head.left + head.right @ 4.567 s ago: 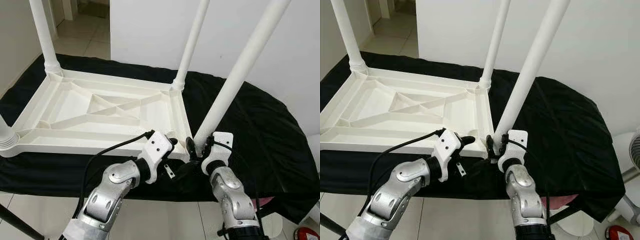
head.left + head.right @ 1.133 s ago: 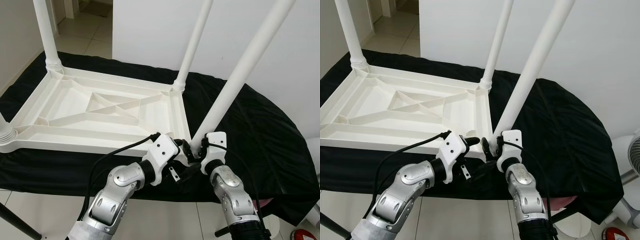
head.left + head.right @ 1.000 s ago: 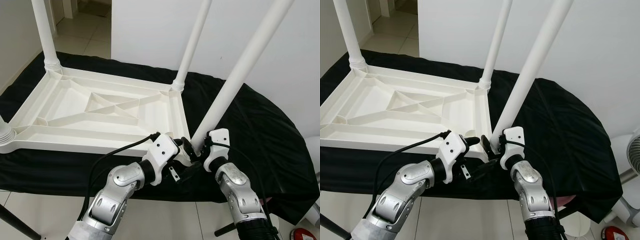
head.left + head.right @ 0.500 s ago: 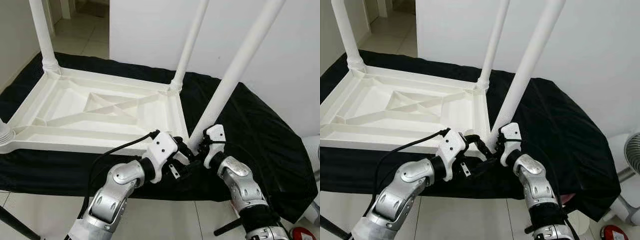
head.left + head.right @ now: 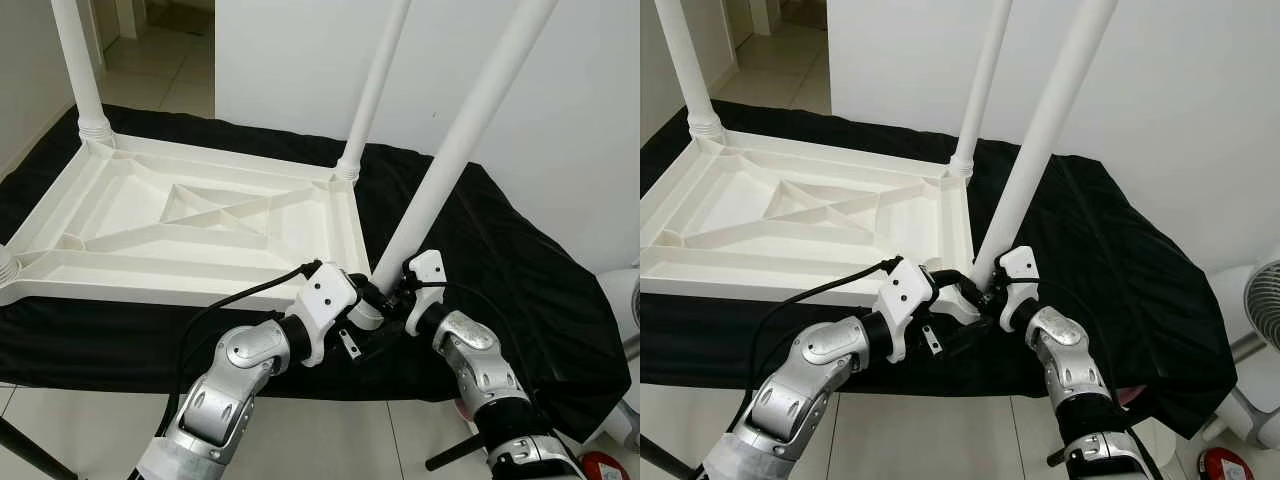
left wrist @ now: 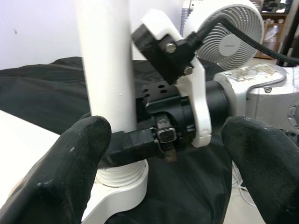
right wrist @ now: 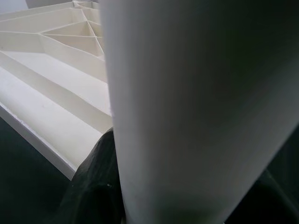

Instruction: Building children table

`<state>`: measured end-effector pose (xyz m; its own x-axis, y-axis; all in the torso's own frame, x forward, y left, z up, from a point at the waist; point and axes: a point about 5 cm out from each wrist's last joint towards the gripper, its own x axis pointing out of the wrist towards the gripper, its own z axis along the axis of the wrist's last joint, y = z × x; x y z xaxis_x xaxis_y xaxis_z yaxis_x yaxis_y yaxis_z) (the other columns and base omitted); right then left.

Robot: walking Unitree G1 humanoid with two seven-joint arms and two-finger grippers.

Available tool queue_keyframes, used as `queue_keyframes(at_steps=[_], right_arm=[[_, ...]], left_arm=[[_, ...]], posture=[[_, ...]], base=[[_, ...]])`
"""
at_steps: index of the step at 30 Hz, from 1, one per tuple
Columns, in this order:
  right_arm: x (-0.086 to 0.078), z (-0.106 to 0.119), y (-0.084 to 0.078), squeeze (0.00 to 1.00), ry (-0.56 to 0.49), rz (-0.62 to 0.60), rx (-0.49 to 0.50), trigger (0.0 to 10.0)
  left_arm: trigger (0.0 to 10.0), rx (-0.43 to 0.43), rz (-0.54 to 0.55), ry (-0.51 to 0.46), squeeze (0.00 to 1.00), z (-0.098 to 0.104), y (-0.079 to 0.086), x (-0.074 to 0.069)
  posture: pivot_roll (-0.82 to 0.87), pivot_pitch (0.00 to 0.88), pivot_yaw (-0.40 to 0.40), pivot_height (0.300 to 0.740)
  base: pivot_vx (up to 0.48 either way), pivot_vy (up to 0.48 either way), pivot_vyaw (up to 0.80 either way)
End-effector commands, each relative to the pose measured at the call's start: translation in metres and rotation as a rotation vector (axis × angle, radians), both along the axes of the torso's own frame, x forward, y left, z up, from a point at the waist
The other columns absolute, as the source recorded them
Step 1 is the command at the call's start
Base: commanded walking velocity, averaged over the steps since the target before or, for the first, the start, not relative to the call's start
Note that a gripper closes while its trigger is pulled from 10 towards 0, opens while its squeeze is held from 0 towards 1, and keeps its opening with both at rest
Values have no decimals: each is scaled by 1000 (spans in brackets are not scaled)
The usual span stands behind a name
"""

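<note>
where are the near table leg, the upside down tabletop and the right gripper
near table leg point(image 5: 455, 165), left eye view, middle of its white shaft
upside down tabletop point(image 5: 195, 215), left eye view, ribbed underside near the crossed braces
right gripper point(image 5: 392, 297), left eye view, at the near leg's base by the corner

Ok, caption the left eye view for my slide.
Beside the open left gripper, the right gripper works the base of the near table leg on the upturned white tabletop.
</note>
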<state>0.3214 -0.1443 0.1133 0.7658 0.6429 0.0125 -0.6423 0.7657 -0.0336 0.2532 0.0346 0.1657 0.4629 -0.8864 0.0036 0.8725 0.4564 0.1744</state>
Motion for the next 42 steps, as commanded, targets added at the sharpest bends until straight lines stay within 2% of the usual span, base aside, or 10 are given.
queue_keyframes(at_steps=[1,3,4,11,15,18,20,31,35,42], right_arm=[[-5,-15,4,0,55,45,-55,0],[-5,-16,2,0,55,40,-58,0],[-7,-17,1,0,62,30,-51,10000],[-10,-17,-2,0,49,-44,-24,10000],[-13,-16,-6,0,49,-185,9,10000],[-15,-15,-7,0,51,-219,29,10000],[-21,-12,-3,0,55,-313,69,10000],[-23,-11,4,0,96,-520,85,10000],[-27,-7,15,0,114,-717,126,10000],[-27,-5,27,0,125,-676,128,10000]], left_arm=[[10000,-14,54,-8,0,3,-2,1],[10000,-14,53,-7,0,3,-3,0],[10000,-14,54,-7,0,3,-3,0],[10000,-8,64,-6,0,1,-3,0],[10000,-21,62,-2,0,3,-2,1],[10000,-32,62,4,0,4,-2,1],[10000,-32,67,7,0,5,1,3],[10000,-21,61,2,0,7,4,7],[10000,-29,61,0,0,9,2,8],[10000,-32,68,0,0,9,2,9]], posture=[[81,0,-175,740],[82,0,-180,740],[82,0,-180,740],[76,0,-182,740],[64,0,-177,740],[63,0,-175,740],[54,0,-163,740],[32,0,-144,740],[34,0,-147,740],[37,0,-155,740]], base=[[0,0,0],[0,0,0],[0,0,0],[0,0,0],[0,0,0],[0,0,0],[0,0,0],[0,0,0],[0,0,0],[0,0,0]])
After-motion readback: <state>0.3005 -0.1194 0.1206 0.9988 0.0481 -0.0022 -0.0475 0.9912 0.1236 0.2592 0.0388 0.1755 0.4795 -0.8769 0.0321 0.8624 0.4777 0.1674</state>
